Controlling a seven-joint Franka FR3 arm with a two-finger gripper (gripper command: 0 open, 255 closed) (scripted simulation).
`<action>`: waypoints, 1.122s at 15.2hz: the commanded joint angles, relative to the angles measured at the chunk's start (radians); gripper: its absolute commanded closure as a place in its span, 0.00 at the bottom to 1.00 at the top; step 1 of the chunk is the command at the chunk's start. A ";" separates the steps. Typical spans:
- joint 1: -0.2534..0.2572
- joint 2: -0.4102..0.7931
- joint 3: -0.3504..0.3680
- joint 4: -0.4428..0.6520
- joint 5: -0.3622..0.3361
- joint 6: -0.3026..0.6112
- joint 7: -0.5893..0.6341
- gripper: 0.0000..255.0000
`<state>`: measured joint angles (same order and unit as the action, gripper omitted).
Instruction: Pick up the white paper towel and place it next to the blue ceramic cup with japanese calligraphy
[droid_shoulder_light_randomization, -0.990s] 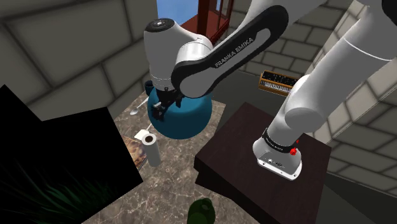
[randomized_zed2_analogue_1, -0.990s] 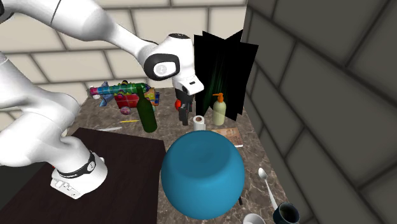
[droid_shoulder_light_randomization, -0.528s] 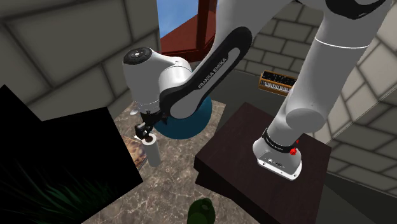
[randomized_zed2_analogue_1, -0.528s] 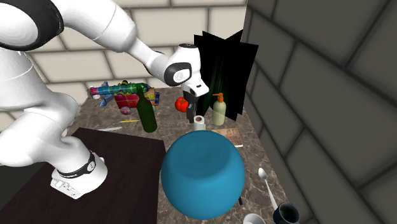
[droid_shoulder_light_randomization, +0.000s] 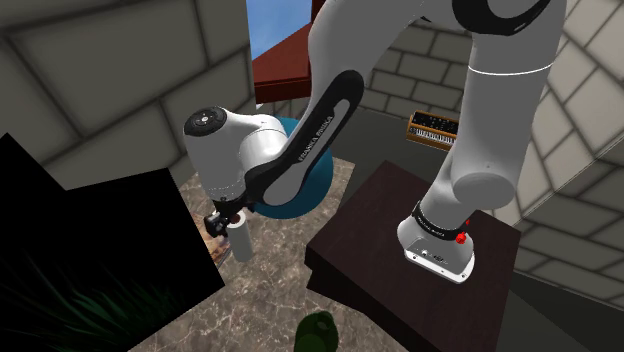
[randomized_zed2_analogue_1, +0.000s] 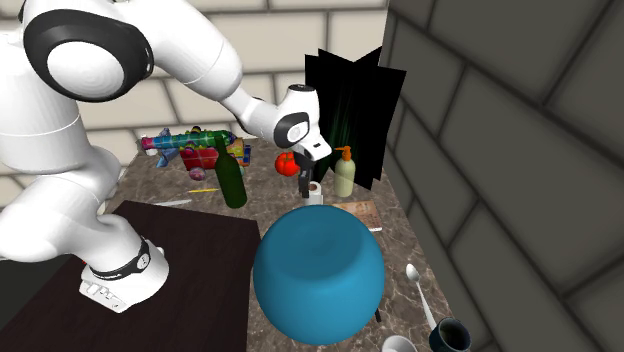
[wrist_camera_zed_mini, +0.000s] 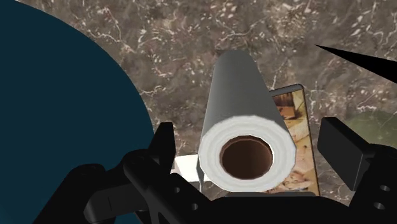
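In the shoulder view, the all-black two-finger gripper (droid_shoulder_light_randomization: 222, 222) hung low at the top of the upright white paper towel roll (droid_shoulder_light_randomization: 241, 245), which stood on the brown marbled tabletop (droid_shoulder_light_randomization: 270, 290) just beside the big blue round vessel (droid_shoulder_light_randomization: 305, 195). In the second exterior view, the roll stood well apart from the dark blue cup (randomized_zed2_analogue_1: 450, 335). In the wrist view, the black fingers (wrist_camera_zed_mini: 164, 143) stood spread on either side of the roll, touching neither side.

In the shoulder view the arm (droid_shoulder_light_randomization: 300, 150) covers the top of the paper towel (droid_shoulder_light_randomization: 241, 245) and most of the blue bowl (droid_shoulder_light_randomization: 312, 185). The dark cup (randomized_zed2_analogue_1: 450, 336) is cut off by the second exterior view's bottom edge; you cannot make out any lettering on it.
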<state>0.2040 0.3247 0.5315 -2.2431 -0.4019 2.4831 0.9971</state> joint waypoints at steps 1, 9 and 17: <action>0.009 0.023 -0.013 0.002 -0.023 0.018 0.017 0.00; 0.012 0.030 -0.017 0.002 -0.030 0.023 0.021 0.00; 0.012 0.031 -0.017 0.003 -0.030 0.023 0.021 1.00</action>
<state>0.2161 0.3549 0.5145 -2.2401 -0.4319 2.5069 1.0180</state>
